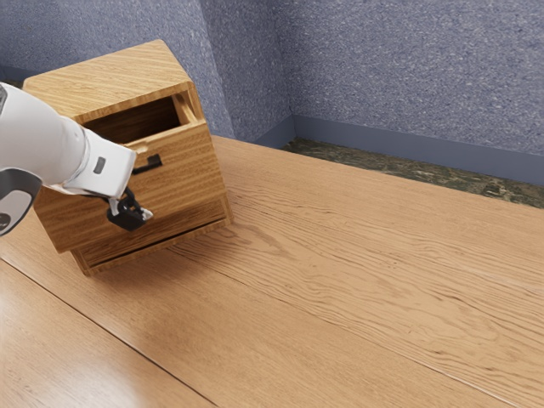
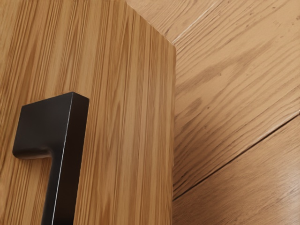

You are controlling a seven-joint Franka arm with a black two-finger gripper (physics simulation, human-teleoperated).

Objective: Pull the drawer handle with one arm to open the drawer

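Note:
A wooden cabinet [image 1: 127, 76] stands at the exterior view's left. Its upper drawer [image 1: 170, 166] is pulled out, and the dark inside shows behind the front panel. A black bar handle [image 1: 150, 162] sits on that panel. My gripper [image 1: 129, 212] hangs in front of the drawer front, just below and to the left of the handle's visible end. In the wrist view one end of the handle [image 2: 56, 140] is close under my hand, on the drawer front [image 2: 122, 117].
A lower drawer front [image 1: 161, 231] sits beneath the upper one. The cabinet rests on a wide wooden surface [image 1: 357, 280] that runs to the exterior view's right. Grey walls [image 1: 408, 59] rise behind.

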